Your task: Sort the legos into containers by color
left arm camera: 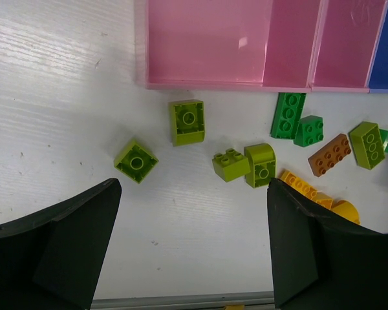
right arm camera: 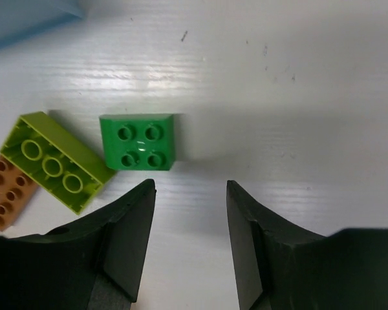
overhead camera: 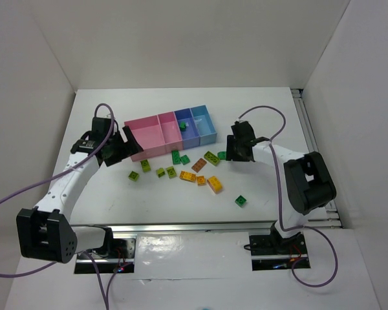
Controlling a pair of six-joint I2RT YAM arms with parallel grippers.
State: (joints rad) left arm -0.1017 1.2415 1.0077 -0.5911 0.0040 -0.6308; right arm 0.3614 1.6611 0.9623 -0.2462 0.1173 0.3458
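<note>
One green brick [overhead camera: 240,201] sits alone, nearest. Twelve more small bumpy plastic bricks [overhead camera: 187,175] lie loose on the table [overhead camera: 116,200]. The left gripper [left arm camera: 194,185] gapes wide and the right gripper [right arm camera: 189,187] is narrower, both empty. Farthest are four smooth boxy bins [overhead camera: 145,139], and the dark blue bin [overhead camera: 189,134] holds one green block [overhead camera: 183,124].

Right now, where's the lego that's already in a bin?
Top view: the green lego sits inside the darker blue bin, third from left, between a pink bin and the light blue bin.

Bright, even light — soft shadows, faint glare on the table [right arm camera: 297,84].
</note>
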